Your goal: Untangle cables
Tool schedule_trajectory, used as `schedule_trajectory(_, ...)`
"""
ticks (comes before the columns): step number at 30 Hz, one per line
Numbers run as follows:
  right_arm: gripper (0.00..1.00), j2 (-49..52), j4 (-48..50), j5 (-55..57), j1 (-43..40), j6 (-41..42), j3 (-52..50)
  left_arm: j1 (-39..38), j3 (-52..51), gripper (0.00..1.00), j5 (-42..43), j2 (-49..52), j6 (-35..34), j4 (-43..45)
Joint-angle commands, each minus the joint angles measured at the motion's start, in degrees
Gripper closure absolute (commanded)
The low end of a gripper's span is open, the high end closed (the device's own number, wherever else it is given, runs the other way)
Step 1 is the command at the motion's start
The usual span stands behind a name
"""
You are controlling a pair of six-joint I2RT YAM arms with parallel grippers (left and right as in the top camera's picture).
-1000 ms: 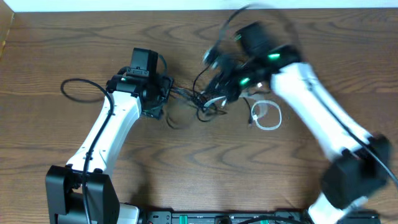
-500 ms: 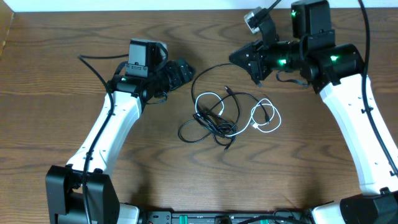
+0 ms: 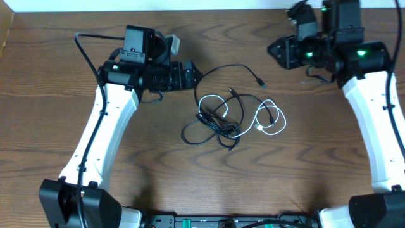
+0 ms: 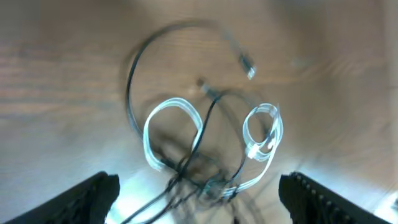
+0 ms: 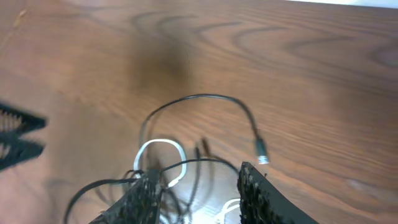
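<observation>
The cables (image 3: 229, 119) lie in a loose tangle near the middle of the wooden bench (image 3: 158, 171). A black cable (image 3: 218, 126) is bunched in overlapping loops on the left of the heap. One strand arcs away toward the far edge and ends in a small plug tip (image 3: 261, 82) lying free on the wood. A white cable (image 3: 264, 129) forms a small coil on the right of the heap, with another pale loop threading through the black strands further left.

The left gripper (image 3: 193, 73) hovers just beyond the tangle's far-left side, pointing toward it, but apart from every strand. In the left wrist view its fingers (image 4: 93, 196) sit at the bottom corners, spread wide. The left gripper (image 4: 199, 183) is released, and the blurred cables lie on the bench between and beyond the fingers.

The right gripper (image 3: 277, 52) is well apart from the heap, up at the far right of the bench, nearest the plug tip but not touching it. In the right wrist view its fingers (image 5: 140, 196) are parted. The right gripper (image 5: 199, 186) grasps nothing — the black arc and its plug tip (image 5: 261, 151) lie on the wood ahead of it.
</observation>
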Motion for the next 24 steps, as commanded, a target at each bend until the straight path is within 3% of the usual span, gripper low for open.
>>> schedule_trajectory(1, 0.64, 1.46, -0.09, 0.9, -0.39, 0.5, -0.02, 0.2, 0.42, 0.12, -1.79, 1.42, 10.01, -3.13)
schedule_trajectory(17, 0.6, 7.21, -1.88, 0.9, 1.38, 0.55, -0.04, -6.12, 0.11, 0.29, -1.77, 17.49, 12.76, -1.33)
schedule_trajectory(24, 0.6, 7.21, -1.86, 0.9, 1.38, 0.57, -0.04, -9.88, 0.11, 0.47, -1.81, 19.96, 10.03, -1.33)
